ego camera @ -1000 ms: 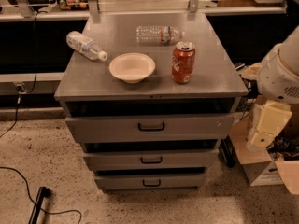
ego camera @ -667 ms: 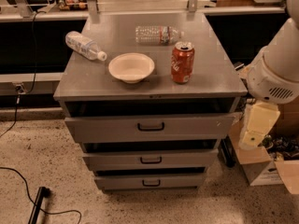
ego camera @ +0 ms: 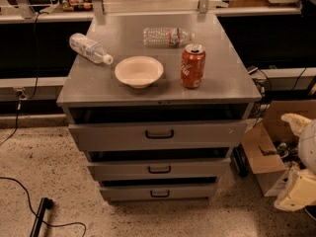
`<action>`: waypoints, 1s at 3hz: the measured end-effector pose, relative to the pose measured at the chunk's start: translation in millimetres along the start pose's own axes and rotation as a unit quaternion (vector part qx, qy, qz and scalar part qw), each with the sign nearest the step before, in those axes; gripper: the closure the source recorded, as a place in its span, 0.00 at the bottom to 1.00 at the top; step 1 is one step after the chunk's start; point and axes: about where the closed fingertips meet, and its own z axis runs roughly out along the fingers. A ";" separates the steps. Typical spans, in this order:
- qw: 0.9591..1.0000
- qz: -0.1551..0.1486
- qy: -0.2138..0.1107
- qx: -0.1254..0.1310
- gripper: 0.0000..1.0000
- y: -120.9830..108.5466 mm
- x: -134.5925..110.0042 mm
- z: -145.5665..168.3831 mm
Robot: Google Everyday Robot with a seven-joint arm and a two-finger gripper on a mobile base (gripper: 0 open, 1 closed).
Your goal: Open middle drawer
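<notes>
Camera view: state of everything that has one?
middle drawer: looks shut, handle untouched
top drawer: looks shut
bottom drawer: looks shut
soda can: upright
bowl: upright, empty
left bottle: on its side, capped
rear bottle: on its side
gripper: low at right, clear of cabinet

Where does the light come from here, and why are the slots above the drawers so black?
Camera view: light falls from above, giving the cabinet top a soft sheen and the bowl a small shadow; the gap over the middle drawer, like the others, lies in shade; the pale gripper at the lower right edge is lit.
</notes>
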 end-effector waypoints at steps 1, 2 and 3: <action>0.998 -0.012 -0.047 0.029 0.00 -15.9 -16.9 2.3; 0.998 -0.012 -0.056 -0.026 0.00 -4.6 -20.5 56.8; 0.993 -0.022 -0.098 -0.068 0.00 32.9 -31.6 117.2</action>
